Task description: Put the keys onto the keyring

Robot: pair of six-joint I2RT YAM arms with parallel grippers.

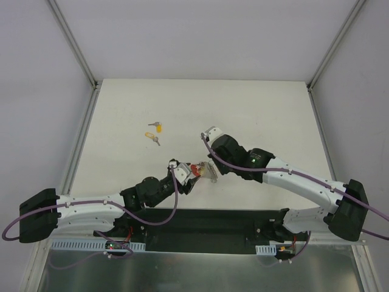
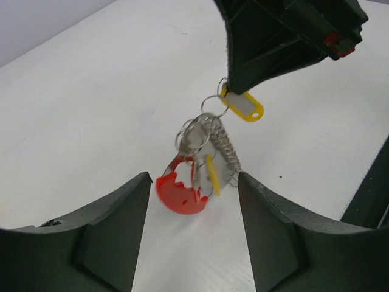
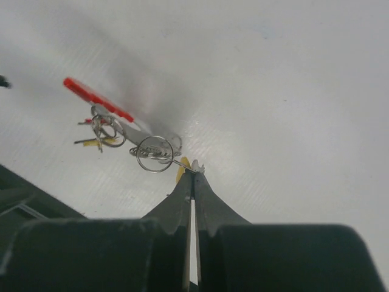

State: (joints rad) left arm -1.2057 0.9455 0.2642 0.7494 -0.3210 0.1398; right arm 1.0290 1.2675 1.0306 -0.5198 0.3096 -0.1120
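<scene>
The keyring hangs from my right gripper (image 1: pixel 208 169): a red clip (image 2: pixel 179 194), steel rings and a grey ribbed strap (image 2: pixel 226 145). My right gripper (image 3: pixel 193 176) is shut on a yellow key (image 2: pixel 243 107) tag whose ring joins that bunch. Another yellow piece (image 2: pixel 211 175) hangs within the bunch. My left gripper (image 2: pixel 193 184) is open, its fingertips on either side of the red clip without touching it. In the top view the left gripper (image 1: pixel 187 174) sits just left of the red clip (image 1: pixel 195 166). Two loose yellow-headed keys (image 1: pixel 157 127) (image 1: pixel 151 137) lie on the table farther back left.
The white table (image 1: pixel 261 115) has metal rails along its left and right edges. The black front edge of the table runs under both arms. My right gripper's black body (image 2: pixel 285 36) fills the upper right of the left wrist view.
</scene>
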